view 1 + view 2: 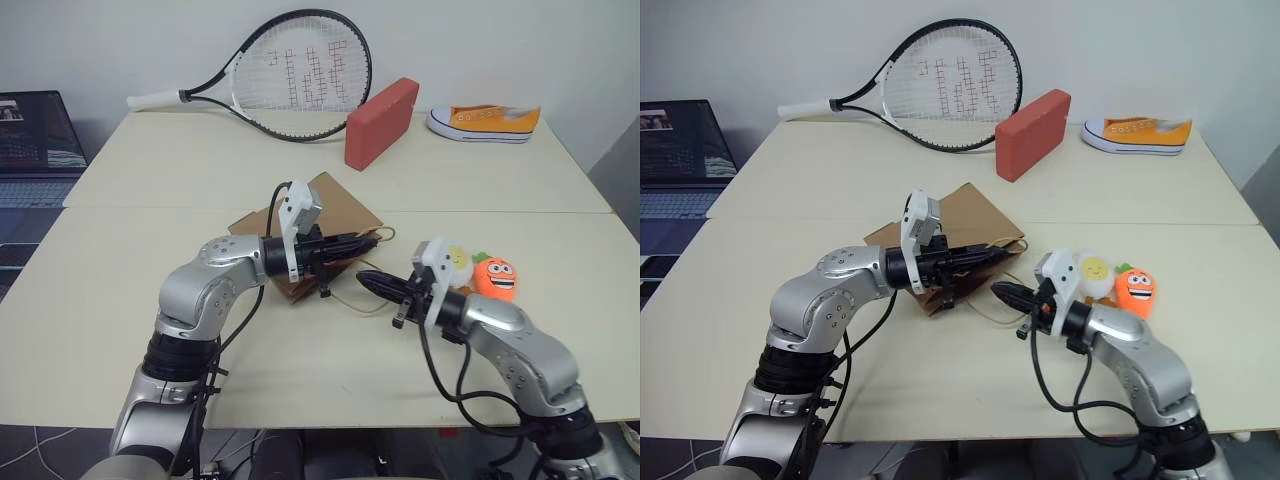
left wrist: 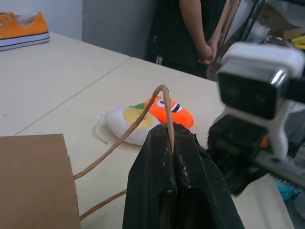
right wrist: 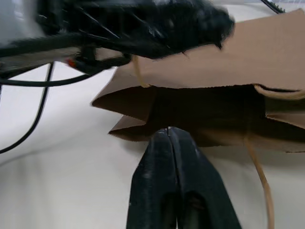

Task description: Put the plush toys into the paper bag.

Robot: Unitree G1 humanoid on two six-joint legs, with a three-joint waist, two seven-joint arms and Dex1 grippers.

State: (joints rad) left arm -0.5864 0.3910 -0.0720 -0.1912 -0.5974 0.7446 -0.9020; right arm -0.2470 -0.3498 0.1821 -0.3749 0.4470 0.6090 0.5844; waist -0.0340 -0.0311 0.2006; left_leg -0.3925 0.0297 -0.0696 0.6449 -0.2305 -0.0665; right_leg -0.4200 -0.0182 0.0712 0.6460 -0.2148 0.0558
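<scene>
**Bag mouth being held up, toys still waiting on the table**

The paper bag (image 1: 330, 215) lies flat near the middle of the table (image 1: 150, 290), its mouth turned toward the robot's right. The left gripper (image 2: 172, 138) is clenched on one of the bag's thin loop handles (image 2: 143, 117) and holds it above the tabletop, so the upper lip of the bag is raised and a dark gap shows at the mouth. The right gripper (image 3: 169, 131) is pressed shut with nothing between its fingers, its tips right at the lower lip of the opening; whether they touch the paper I cannot tell.

Both toys sit side by side just to the right of the bag, outside it: the white egg (image 1: 458, 262) and the orange carrot (image 1: 495, 277), touching each other, close behind the right wrist.

I'd judge this to be the opening step, with no toy in yet. The next move likely calls for the right gripper to stay at the bag's opening, while the left keeps the mouth wide enough to accept a toy.
</scene>
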